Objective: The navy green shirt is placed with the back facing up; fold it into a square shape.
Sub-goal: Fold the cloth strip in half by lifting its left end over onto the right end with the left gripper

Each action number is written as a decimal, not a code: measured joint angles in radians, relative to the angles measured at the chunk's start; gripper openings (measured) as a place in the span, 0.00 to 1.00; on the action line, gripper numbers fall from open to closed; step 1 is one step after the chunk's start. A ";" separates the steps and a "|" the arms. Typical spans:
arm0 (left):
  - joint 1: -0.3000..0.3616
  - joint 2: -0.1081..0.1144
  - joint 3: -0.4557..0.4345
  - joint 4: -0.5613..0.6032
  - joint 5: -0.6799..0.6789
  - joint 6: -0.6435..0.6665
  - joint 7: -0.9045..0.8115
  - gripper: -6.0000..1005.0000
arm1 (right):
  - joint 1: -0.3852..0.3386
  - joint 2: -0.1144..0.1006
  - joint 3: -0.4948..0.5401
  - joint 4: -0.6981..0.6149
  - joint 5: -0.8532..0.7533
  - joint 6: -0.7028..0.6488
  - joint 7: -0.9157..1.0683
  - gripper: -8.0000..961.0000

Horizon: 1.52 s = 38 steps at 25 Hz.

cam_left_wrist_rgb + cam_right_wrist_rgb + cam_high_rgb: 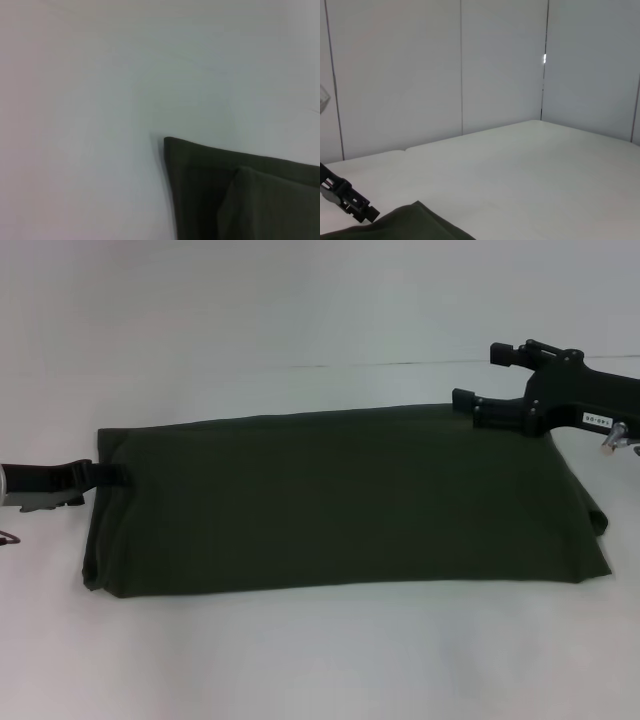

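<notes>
Head view is showing the left hand (105,477) meeting the left short edge of the navy green shirt (340,505), seemingly clamped on it. That shirt is lying as a long band on the white table (320,660), its long axis running left to right. The right hand (478,380) is hovering over the far right corner, fingers apart.
</notes>
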 joint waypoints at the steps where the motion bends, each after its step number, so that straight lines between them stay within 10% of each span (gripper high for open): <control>1: 0.000 -0.001 0.000 0.000 0.000 -0.001 0.001 0.86 | 0.000 0.000 -0.001 0.000 0.000 0.000 0.000 0.96; 38: -0.022 -0.007 0.027 -0.007 -0.006 0.029 0.005 0.86 | -0.001 0.000 -0.003 -0.005 0.001 0.002 0.000 0.96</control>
